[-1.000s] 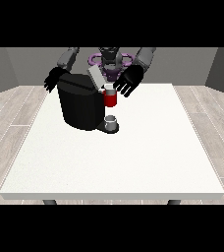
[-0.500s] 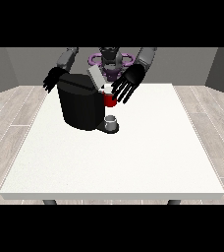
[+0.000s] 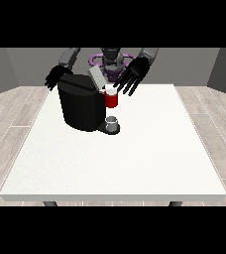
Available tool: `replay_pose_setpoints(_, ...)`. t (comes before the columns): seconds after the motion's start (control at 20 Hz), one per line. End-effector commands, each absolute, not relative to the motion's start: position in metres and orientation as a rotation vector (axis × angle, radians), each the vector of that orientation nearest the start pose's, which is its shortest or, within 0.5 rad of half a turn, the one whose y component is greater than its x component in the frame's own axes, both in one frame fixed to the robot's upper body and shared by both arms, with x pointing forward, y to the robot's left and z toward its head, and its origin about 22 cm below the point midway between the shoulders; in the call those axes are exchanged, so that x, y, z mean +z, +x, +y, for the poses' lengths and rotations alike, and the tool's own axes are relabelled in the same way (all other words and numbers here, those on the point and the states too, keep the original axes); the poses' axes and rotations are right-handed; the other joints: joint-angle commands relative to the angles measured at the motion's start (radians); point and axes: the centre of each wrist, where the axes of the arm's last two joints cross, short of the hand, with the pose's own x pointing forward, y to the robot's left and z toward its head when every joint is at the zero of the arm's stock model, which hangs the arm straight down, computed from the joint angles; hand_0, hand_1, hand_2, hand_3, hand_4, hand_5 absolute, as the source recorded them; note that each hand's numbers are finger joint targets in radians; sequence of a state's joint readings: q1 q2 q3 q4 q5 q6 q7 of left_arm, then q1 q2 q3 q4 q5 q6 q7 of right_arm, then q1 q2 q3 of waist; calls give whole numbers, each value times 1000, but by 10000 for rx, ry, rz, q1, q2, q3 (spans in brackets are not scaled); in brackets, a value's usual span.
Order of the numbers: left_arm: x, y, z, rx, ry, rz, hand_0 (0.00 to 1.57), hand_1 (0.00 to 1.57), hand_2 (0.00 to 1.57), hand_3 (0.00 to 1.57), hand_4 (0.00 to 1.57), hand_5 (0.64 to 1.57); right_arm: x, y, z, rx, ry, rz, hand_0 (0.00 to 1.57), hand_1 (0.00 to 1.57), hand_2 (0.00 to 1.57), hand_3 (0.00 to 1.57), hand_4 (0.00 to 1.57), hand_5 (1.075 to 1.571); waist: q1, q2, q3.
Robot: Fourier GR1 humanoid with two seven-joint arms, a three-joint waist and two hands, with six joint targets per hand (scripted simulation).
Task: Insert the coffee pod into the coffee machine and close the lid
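I stand behind a big white table [image 3: 135, 163] on dark legs, with a pale wood floor [image 3: 211, 114] and grey walls [image 3: 30, 64] around me.

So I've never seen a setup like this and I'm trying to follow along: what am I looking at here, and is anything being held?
The camera stands across a white table and faces a humanoid robot at the far edge. On the table sits a black coffee machine with its grey lid raised, a red part at its front and a small grey cup below. The hand at the view's right hovers spread just above the red part, holding nothing. The hand at the view's left is behind the machine; its grip is unclear.
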State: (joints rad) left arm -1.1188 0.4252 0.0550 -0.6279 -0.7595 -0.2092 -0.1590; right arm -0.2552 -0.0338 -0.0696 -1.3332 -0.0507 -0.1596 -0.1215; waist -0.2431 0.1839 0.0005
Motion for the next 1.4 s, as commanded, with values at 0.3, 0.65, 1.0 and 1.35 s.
replay_pose_setpoints(0.3, 144, 451, 246, -8765, 4716, -15781, 0, 0, 0, 0, 0, 1571, -12, 283, -242, -1769, -1151, -16178, 0, 0, 0, 0, 399, 1571, 892, -1546, -5)
replay_pose_setpoints(0.65, 53, 422, 251, -4916, 1024, -16006, 0, 0, 0, 0, 0, 1571, -8, 270, -256, -727, -1473, -15801, 0, 0, 0, 0, 390, 1571, 1861, -3175, -25)
replay_pose_setpoints(1.0, -3, 392, 245, -3245, -252, -15205, 0, 0, 0, 0, 142, 1571, 33, 285, -262, 444, -860, -16243, 0, 0, 0, 0, 0, 1571, 2530, -4118, -12)
replay_pose_setpoints(1.35, -32, 365, 237, -2735, -1269, -14763, 0, 0, 0, 0, 0, 1571, 39, 291, -255, 1073, -673, -15880, 0, 0, 0, 0, 0, 1571, 3485, -4354, -5)
